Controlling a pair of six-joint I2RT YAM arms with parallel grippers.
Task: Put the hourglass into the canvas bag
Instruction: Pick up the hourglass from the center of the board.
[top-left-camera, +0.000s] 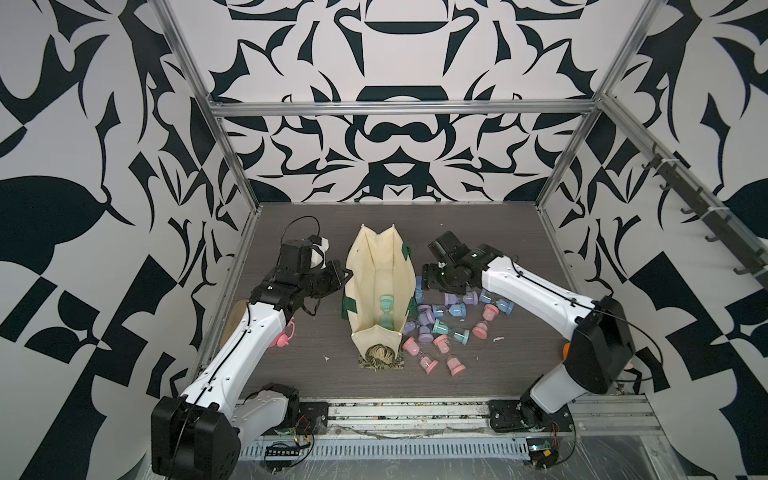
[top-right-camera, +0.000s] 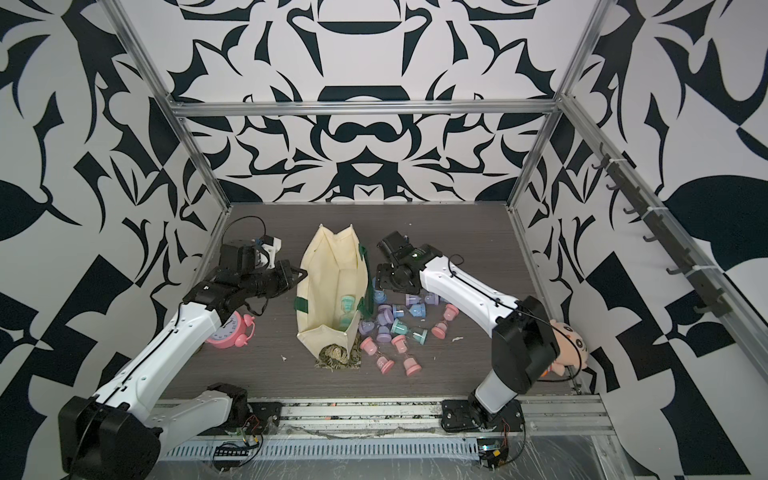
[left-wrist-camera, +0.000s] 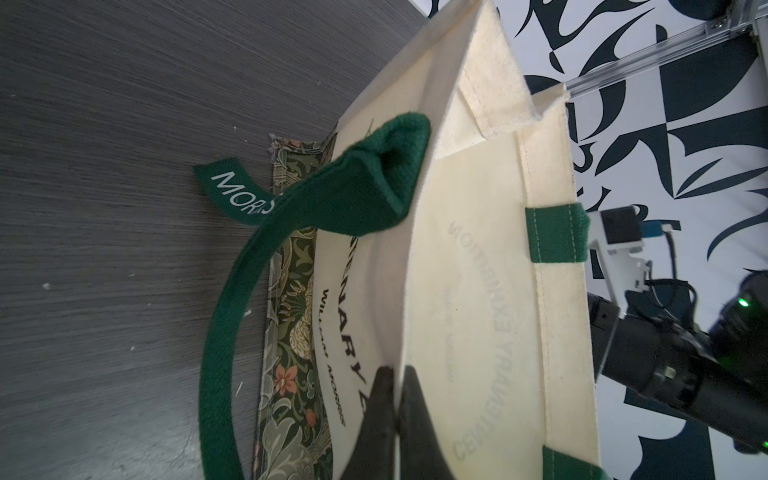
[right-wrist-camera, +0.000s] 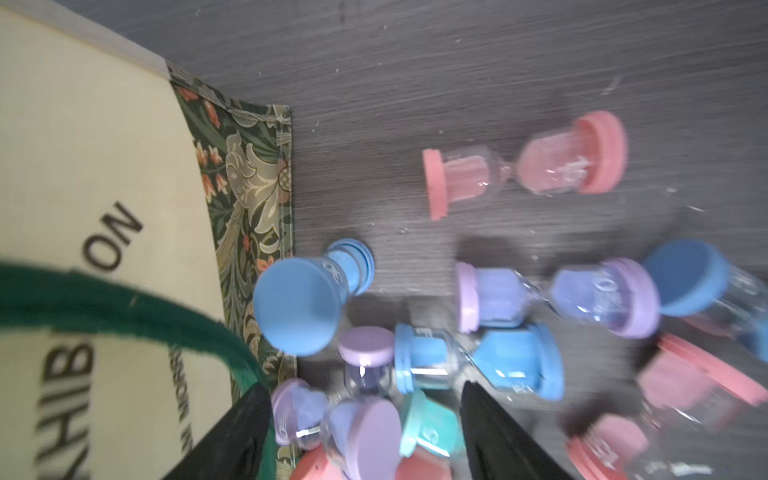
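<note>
Hourglass (top-left-camera: 386, 311), teal one, lying inside the canvas bag (top-left-camera: 365, 266), centre of frame.
My left gripper (left-wrist-camera: 395, 374) pinches the bag's side wall so the mouth gapes; my right gripper (right-wrist-camera: 361, 386), jaws spread, hovers over the loose hourglasses (top-left-camera: 440, 320) just right of the bag, ready, I reckon, for another pick.

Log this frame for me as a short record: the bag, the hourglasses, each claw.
canvas bag: mouth open, mid-table
inside bag: one teal hourglass
loose hourglasses: scattered pile on the table beside the bag
left claw: shut on the bag's side wall
right claw: open, empty, above the pile
also on table: pink alarm clock
</note>
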